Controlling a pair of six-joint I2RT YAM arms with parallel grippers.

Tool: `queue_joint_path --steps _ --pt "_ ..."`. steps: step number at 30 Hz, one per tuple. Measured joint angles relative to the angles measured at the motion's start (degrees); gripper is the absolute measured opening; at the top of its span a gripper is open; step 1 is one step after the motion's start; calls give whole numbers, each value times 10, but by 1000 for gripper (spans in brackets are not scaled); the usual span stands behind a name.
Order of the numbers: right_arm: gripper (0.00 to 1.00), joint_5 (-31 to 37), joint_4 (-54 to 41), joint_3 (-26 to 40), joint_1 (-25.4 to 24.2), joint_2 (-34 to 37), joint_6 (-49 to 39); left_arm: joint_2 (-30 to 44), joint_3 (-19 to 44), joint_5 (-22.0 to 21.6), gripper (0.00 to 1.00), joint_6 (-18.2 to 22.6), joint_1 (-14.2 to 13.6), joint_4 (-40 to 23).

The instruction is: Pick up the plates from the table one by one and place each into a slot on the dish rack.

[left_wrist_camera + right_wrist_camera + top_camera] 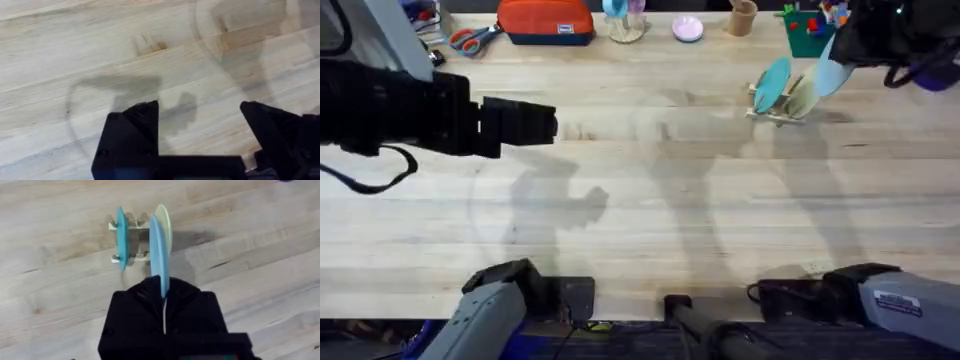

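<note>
The small wooden dish rack (778, 108) stands on the table (660, 220) at the back right, with a teal plate (772, 80) and a cream plate (802, 96) upright in its slots. My right gripper (842, 58) hangs just above and right of the rack, shut on a pale sky-blue plate (829, 76). In the right wrist view the blue plate (156, 255) stands edge-on between the teal plate (121, 237) and the cream plate (164, 222), above the rack (131, 241). My left gripper (200, 135) is open over bare wood at the left (545, 125).
Along the back edge lie scissors (472, 40), an orange pouch (546, 22), a pink dish (688, 29), a wooden cup (741, 17) and a green box of toys (808, 32). The arm bases sit at the front edge.
</note>
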Motion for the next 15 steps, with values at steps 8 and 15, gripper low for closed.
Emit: queue_joint_path --steps 8,15 --pt "28 0 5 0 -27 8 -6 0 0 0 993 0 0 0" --pt "28 -1 11 0 -35 25 -12 0 0 0 994 0 0 0"
